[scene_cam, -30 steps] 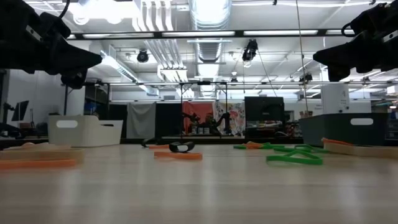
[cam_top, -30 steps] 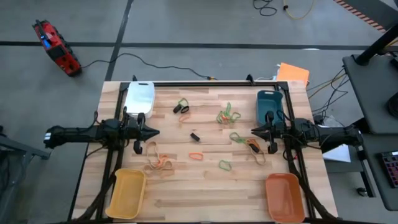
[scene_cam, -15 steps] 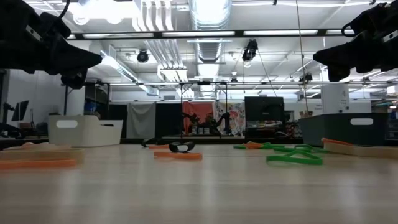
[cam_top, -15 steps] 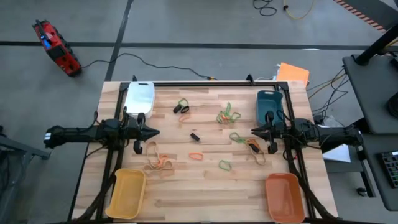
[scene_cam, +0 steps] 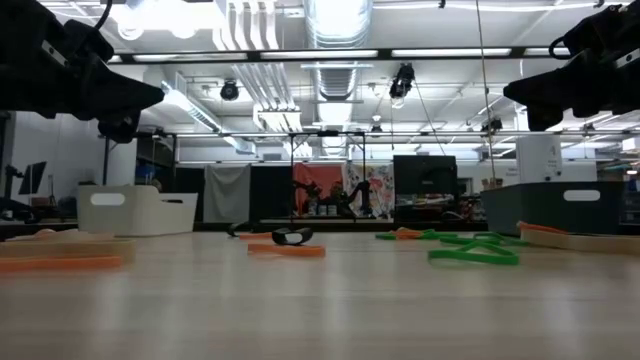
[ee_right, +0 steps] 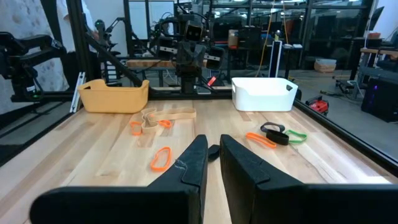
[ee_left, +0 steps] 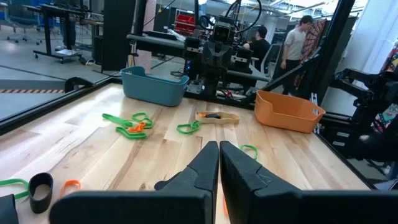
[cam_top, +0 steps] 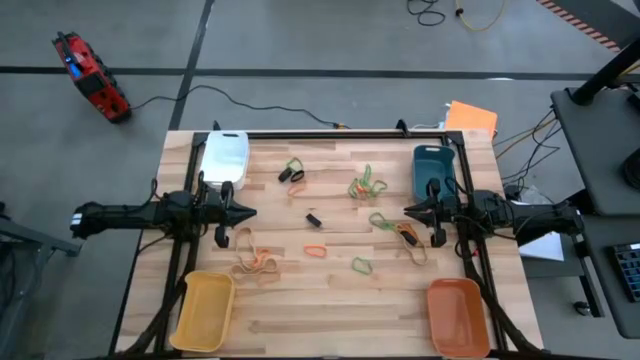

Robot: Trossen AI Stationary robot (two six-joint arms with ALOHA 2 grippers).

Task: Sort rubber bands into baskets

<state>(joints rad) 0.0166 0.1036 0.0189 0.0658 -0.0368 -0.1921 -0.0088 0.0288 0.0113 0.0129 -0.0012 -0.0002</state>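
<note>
Rubber bands on the table.
</note>
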